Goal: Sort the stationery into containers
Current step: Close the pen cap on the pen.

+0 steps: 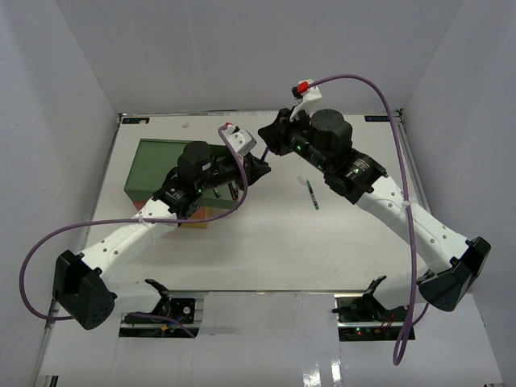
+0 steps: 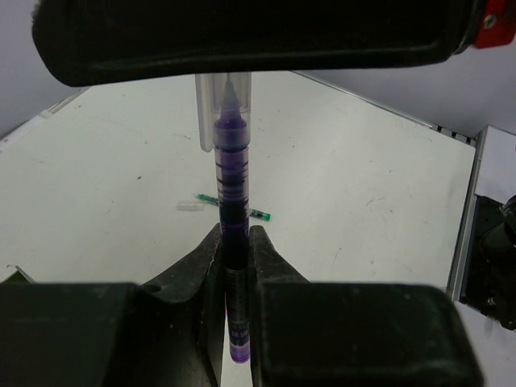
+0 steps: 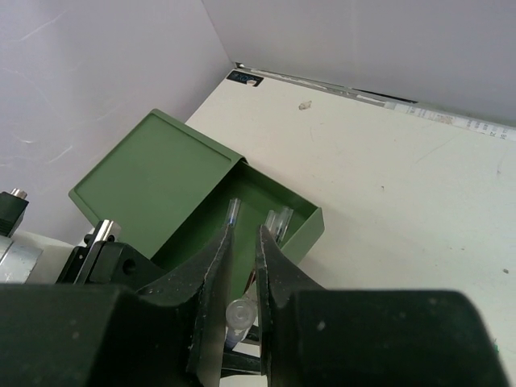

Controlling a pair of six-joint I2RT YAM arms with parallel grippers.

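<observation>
My left gripper (image 1: 255, 168) (image 2: 234, 234) is shut on a thin purple pen (image 2: 232, 185) with a clear cap and holds it off the table. My right gripper (image 1: 271, 145) (image 3: 243, 230) is at the pen's capped end. Its jaws stand a cap's width apart on either side of the clear cap (image 3: 242, 310). Just beyond is the drawer stack (image 1: 153, 165) with its green top drawer (image 3: 302, 230) pulled open and thin pens (image 3: 280, 219) inside. A red-orange tier (image 1: 197, 219) shows under my left arm. A green pen (image 1: 311, 194) (image 2: 256, 214) lies on the table.
A small clear cap (image 2: 189, 205) lies beside the green pen. White walls close in the table (image 1: 266, 250) on the left, back and right. The right arm's purple cable (image 1: 379, 89) loops above the back right.
</observation>
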